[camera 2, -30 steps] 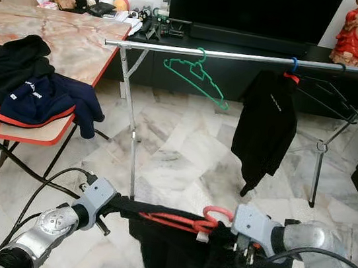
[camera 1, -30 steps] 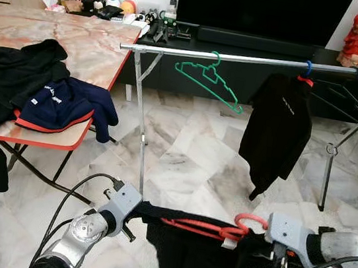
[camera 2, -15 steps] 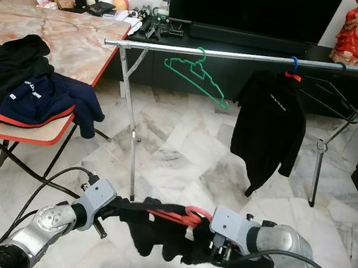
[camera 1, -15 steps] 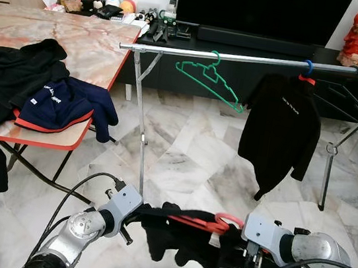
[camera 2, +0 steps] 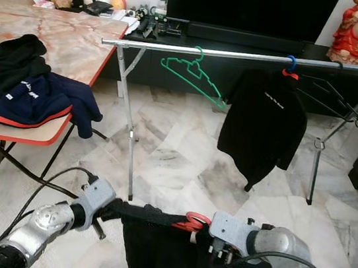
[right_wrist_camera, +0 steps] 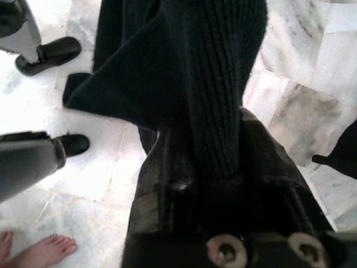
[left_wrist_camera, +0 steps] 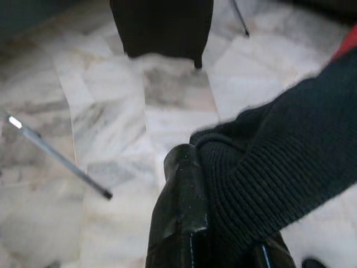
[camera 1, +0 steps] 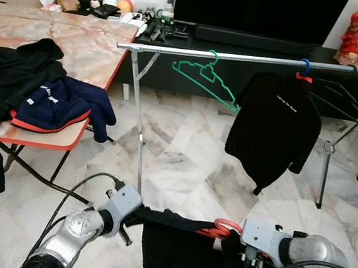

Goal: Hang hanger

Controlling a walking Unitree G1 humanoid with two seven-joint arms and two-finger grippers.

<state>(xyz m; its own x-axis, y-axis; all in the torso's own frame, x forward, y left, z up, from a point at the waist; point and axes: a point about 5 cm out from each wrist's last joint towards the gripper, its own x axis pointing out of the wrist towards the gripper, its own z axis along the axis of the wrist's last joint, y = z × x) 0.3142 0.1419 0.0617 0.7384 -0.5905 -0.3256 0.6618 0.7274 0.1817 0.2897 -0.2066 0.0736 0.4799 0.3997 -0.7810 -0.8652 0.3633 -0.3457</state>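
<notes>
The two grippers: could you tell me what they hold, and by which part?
Both hold the black garment on the red hanger: left gripper and right gripper each clamp a knit edge at opposite ends.

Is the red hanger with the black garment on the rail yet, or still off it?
Off. The red hanger with the black garment sits low between the left pincer and right pincer, well below the rail.

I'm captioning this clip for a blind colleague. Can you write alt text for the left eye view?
Both grippers, left and right, hold a black sweater on a red hanger low over the marble floor. Beyond stands a metal rail carrying a green hanger and a black top.
</notes>
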